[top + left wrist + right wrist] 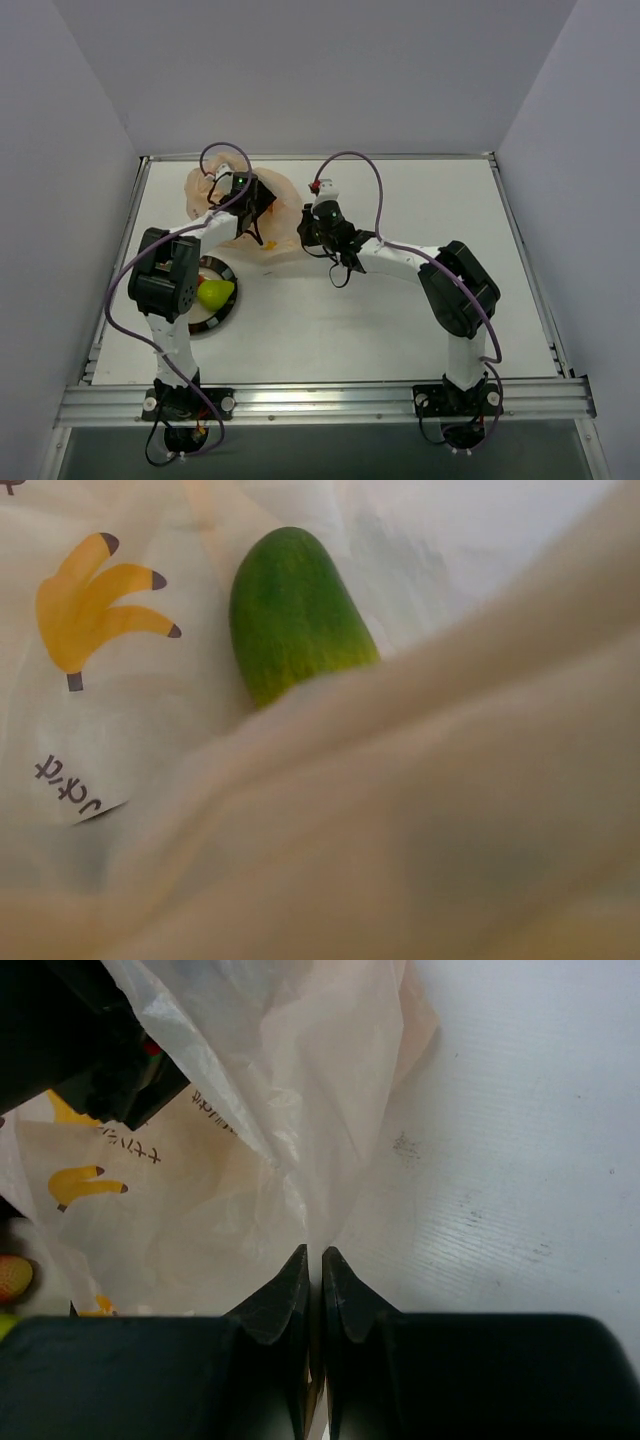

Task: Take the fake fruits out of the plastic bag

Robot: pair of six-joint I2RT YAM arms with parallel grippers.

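Note:
The plastic bag (228,205) lies crumpled at the back left of the table, pale peach with yellow banana prints (95,600). My left gripper (254,204) reaches into it. From the left wrist, a fold of bag film (420,820) covers the jaws, and a green fake fruit (295,615) lies beyond the fold inside the bag. My right gripper (313,1257) is shut on the bag's right edge (300,1110), just above the table. A small red-orange fruit (12,1275) shows at the left border of the right wrist view. A yellow-green pear (215,293) rests on the plate.
The round black-rimmed plate (232,280) sits near the left arm's elbow, in front of the bag. Grey walls enclose the white table (420,200) on three sides. A metal rail (320,400) runs along the near edge.

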